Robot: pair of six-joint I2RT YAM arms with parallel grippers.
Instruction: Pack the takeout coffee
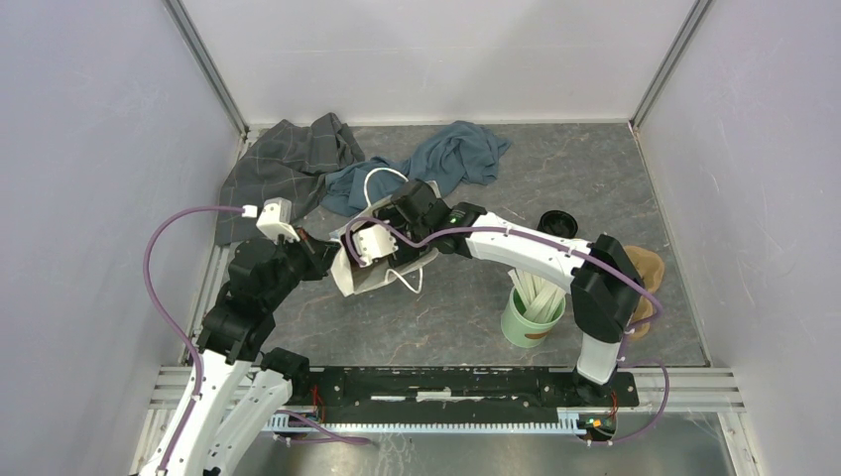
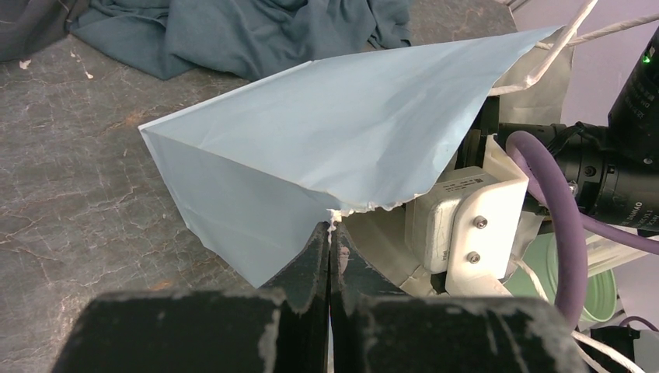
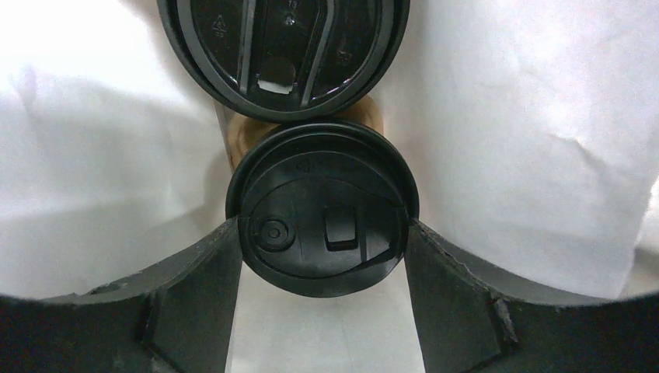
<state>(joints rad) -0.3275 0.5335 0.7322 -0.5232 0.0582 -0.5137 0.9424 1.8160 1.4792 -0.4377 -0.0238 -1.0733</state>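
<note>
A white paper bag with cord handles stands open at mid table. My left gripper is shut on the bag's torn rim and holds it up. My right gripper reaches down inside the bag, its fingers pressed against both sides of the black sip lid of one takeout coffee cup. A strip of brown shows above the lid. A second black-lidded takeout coffee cup sits just beyond it in the bag, the two lids touching.
A green cup of wooden stirrers stands right of the bag, beside my right arm. A brown cup carrier and a loose black lid lie at the right. A grey cloth and a blue cloth lie behind the bag.
</note>
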